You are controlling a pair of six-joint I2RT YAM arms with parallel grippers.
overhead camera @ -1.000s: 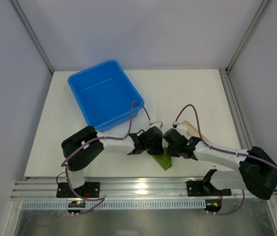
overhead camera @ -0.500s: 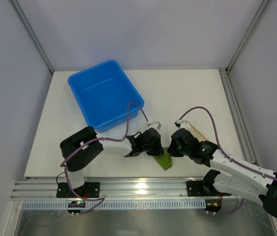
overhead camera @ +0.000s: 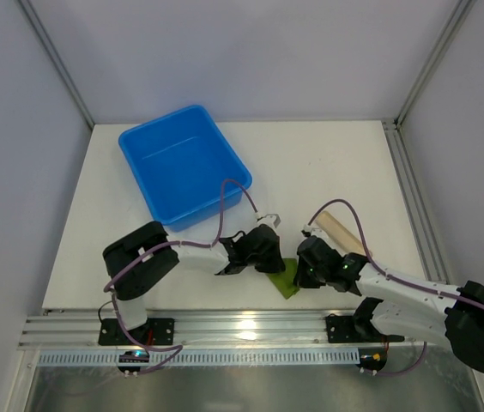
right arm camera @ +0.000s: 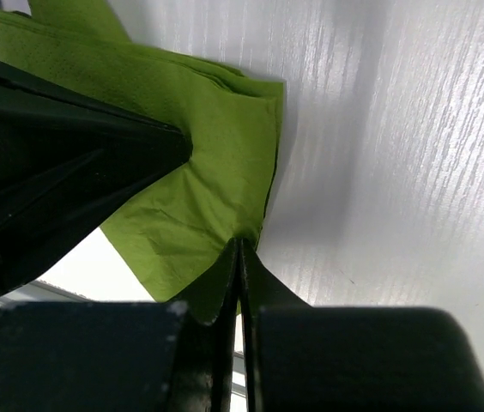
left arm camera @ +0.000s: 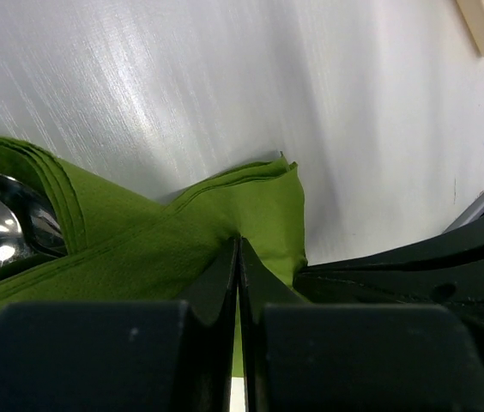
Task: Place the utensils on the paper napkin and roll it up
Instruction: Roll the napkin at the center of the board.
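On a white table [overhead camera: 328,163], a green paper napkin [overhead camera: 289,280] lies bunched at the near edge, close to a beige narrow box and well apart from a blue bin [overhead camera: 182,163]. The left gripper [left arm camera: 238,249] pinches a raised fold of the napkin between pressed-together fingers, and the right gripper [right arm camera: 238,251] nips its edge likewise, just beside it. The utensils [left arm camera: 2,233] show only as one shiny rounded end tucked inside the folds.
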